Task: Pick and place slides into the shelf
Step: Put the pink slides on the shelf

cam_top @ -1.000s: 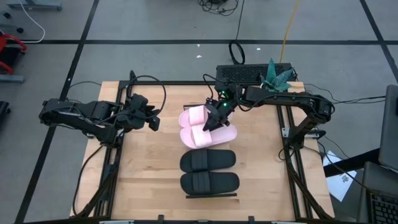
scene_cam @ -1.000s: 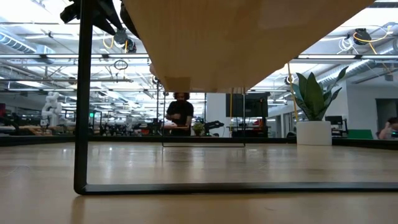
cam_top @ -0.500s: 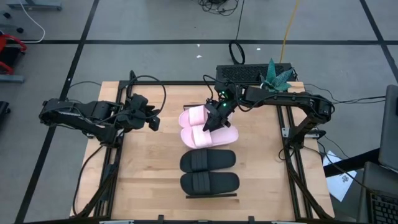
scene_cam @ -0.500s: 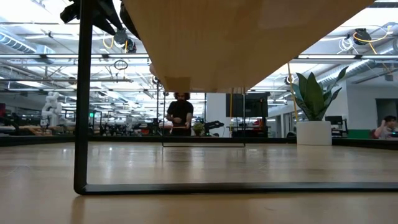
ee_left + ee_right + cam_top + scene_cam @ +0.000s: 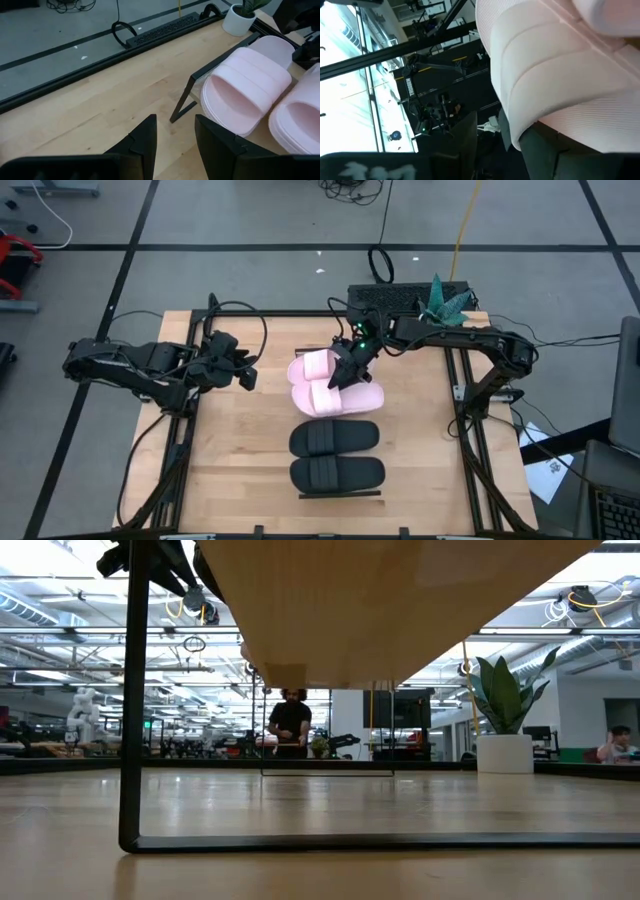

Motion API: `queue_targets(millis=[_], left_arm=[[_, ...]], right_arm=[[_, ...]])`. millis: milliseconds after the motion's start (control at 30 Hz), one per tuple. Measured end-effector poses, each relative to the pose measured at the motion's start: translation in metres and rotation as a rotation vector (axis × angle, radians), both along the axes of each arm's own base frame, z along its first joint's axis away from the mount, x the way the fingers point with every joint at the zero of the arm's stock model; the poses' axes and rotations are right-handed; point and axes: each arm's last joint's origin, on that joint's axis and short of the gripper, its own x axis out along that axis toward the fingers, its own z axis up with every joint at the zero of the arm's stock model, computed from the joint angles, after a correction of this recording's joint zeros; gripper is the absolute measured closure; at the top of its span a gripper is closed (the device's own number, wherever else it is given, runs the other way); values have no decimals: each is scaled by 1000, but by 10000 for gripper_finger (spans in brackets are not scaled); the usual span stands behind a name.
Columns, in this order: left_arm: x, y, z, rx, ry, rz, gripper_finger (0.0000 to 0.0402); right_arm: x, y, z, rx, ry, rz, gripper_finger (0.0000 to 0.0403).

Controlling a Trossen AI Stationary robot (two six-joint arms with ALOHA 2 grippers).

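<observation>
Slides are lying in a column on the shelf in the middle of the tabletop (image 5: 240, 470), and both arms are reaching toward them from either side. On the left, the left gripper (image 5: 247, 375) is hovering over bare wood, well clear of the footwear, its fingers (image 5: 142, 140) standing slightly apart with nothing between them. Moving rightward, the far pink slide (image 5: 313, 367) is lying just beside the near pink slide (image 5: 335, 398), the two touching along their sides; below them in the high view the two black slides (image 5: 335, 437) are sitting side by side, close together. The shelf (image 5: 345, 495) is showing only as thin dark frame edges above the far pink slide and under the lowest black slide. Farther right, the right gripper (image 5: 343, 372) is raised at a strap of the pink pair, and whether its fingers are gripping the strap cannot be told. At the tabletop's far right edge a potted plant (image 5: 445, 302) is standing.
</observation>
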Motion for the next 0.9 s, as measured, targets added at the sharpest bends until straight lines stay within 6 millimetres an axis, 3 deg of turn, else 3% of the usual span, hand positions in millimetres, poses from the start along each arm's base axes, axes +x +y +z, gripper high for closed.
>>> queue_targets(millis=[900], left_arm=[[0,0,0,1,0,1,272]], right_arm=[[-2,-5,1,-2,-41,30,273]])
